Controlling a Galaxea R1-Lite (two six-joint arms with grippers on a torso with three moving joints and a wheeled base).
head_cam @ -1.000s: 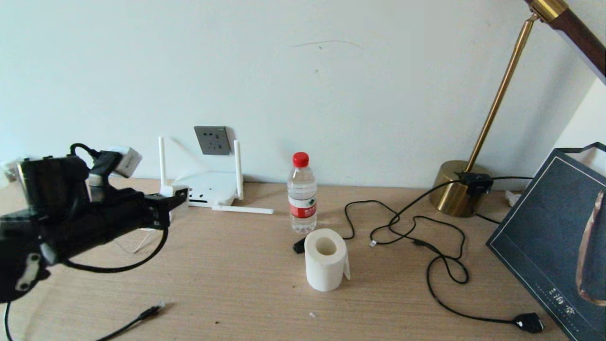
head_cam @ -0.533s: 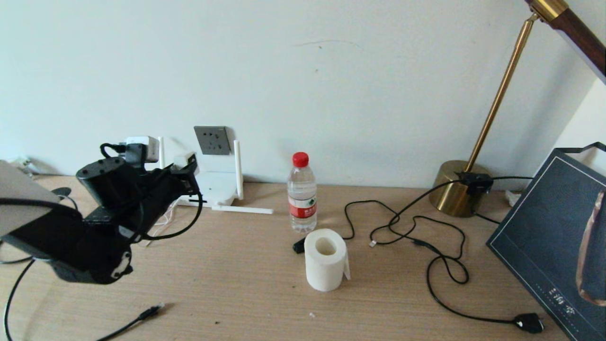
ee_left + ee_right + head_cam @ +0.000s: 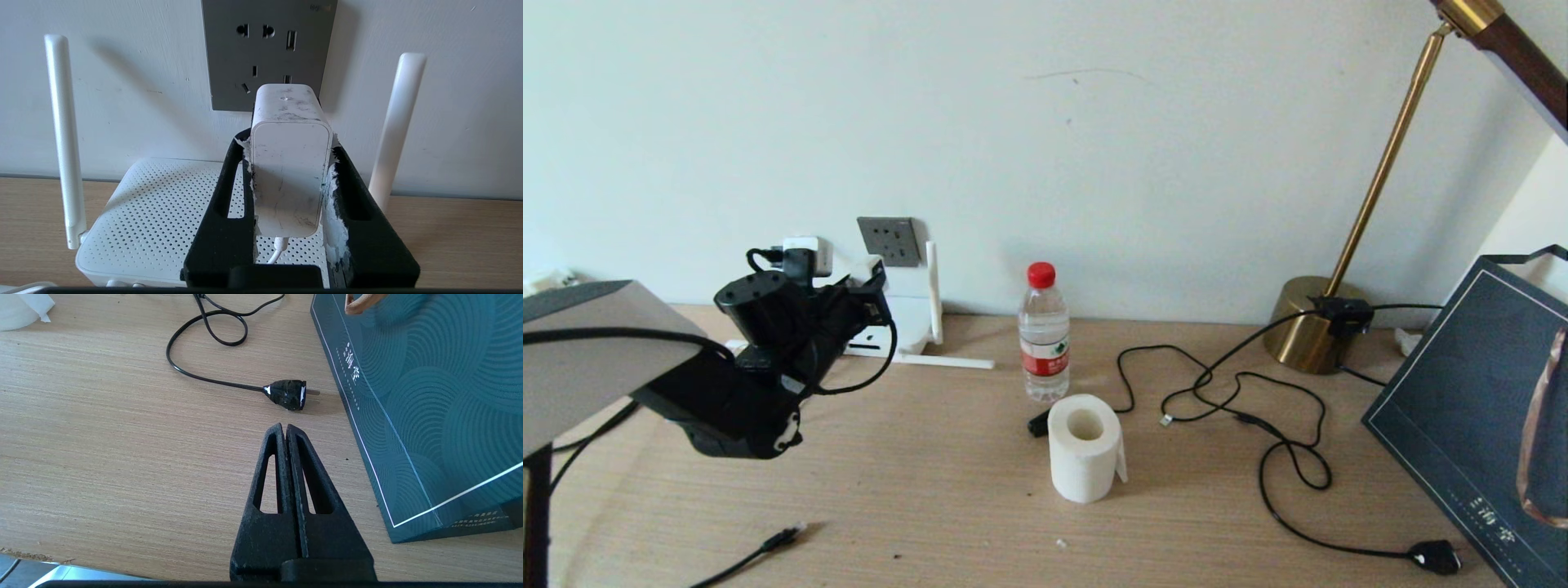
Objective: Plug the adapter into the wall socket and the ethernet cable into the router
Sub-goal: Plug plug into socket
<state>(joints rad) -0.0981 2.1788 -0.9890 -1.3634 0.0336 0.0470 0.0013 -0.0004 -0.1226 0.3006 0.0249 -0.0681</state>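
- While my left gripper (image 3: 291, 179) clamps the adapter (image 3: 290, 163) between its two fingers, the white cube sits in the air just in front of the socket (image 3: 267, 53), its far end level with the plate's lower holes; whether it touches the plate I cannot tell.
- The adapter's thin white cord (image 3: 278, 249) drops from its near end, between my fingers.
- Below the socket lies the router (image 3: 163, 220), flat on the table (image 3: 947, 490) against the wall, one antenna (image 3: 65, 139) standing on each side of the socket.
- A third antenna (image 3: 941, 361) lies flat on the table, in front of the socket and a little to its right.
- The ethernet cable (image 3: 768, 545) lies well in front of the socket, near the table's front edge, its plug free.
- Right of the socket stand a bottle (image 3: 1043, 331) and, nearer me, a paper roll (image 3: 1085, 447).
- Far right of the socket, my right gripper (image 3: 286, 430) hangs closed and empty over the table, near a lamp plug (image 3: 288, 394) and a dark bag (image 3: 429, 396).
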